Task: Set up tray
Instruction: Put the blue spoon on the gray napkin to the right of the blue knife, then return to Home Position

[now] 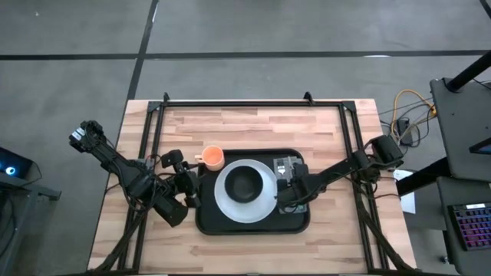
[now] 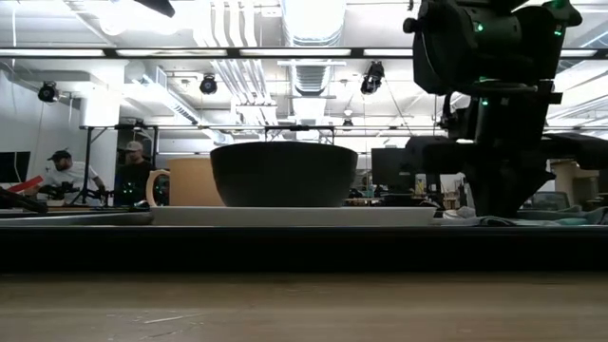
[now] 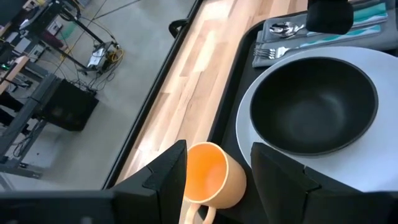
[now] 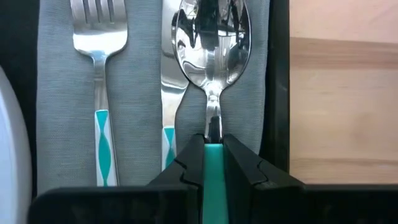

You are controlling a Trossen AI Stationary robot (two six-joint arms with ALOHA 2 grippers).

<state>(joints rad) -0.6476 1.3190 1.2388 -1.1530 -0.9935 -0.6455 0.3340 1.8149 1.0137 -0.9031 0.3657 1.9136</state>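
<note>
The black tray (image 1: 253, 226) holds a white plate (image 1: 222, 201) with a black bowl (image 1: 245, 184) on it. On the tray's right side a grey napkin (image 4: 143, 93) lies flat and carries a fork (image 4: 99, 62), a knife (image 4: 168, 93) and a spoon (image 4: 213, 34). My right gripper (image 4: 213, 140) is over the napkin, shut on the spoon. An orange cup (image 1: 212, 158) stands at the tray's far left corner. My left gripper (image 3: 217, 155) hangs open just short of the cup (image 3: 211, 177), touching nothing. My right gripper pinches the spoon's teal handle (image 4: 213, 152) between its two fingers, close to where the handle meets the metal neck. The fingers come steeply from above. The spoon runs along the napkin's right strip, bowl facing up; I cannot tell whether it rests on the cloth.
Bare wooden table top (image 1: 253, 126) lies beyond the tray, with a black frame rail (image 1: 253, 102) along the far edge. The tray's raised rim (image 4: 280, 74) runs close beside the spoon. Two people (image 2: 66, 176) sit far off in the room.
</note>
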